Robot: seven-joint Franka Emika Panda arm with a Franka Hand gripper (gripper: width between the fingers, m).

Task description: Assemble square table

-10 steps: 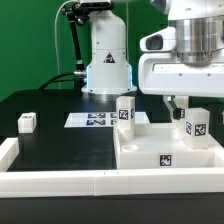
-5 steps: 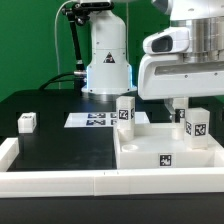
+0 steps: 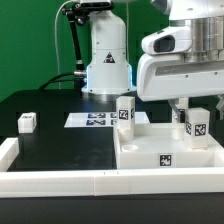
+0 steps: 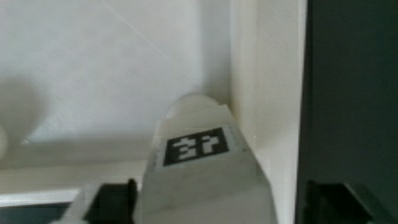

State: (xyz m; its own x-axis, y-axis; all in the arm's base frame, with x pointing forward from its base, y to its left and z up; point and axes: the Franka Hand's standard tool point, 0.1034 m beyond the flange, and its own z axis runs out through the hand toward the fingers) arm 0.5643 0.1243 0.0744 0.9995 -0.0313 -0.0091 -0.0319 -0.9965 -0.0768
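Square table [image 3: 140,158]: top is seen low at the exterior view's right, a second leg [image 3: 125,110] upright on it.
Gripper [image 3: 188,108]: jaws are set about a tagged leg [image 3: 196,124]; a firm hold cannot be confirmed.
Risk: that leg may be tipped if squeezed off-centre.
Surface: black tabletop [image 3: 60,145], edged by a white rail [image 3: 60,181].
Room: arm base [image 3: 107,60] behind; loose leg [image 3: 27,122], marker board [image 3: 93,120] nearby.

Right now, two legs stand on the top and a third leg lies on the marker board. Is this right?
No. The third leg lies on the black table, apart from the marker board, at its left in the exterior view. The rest holds.
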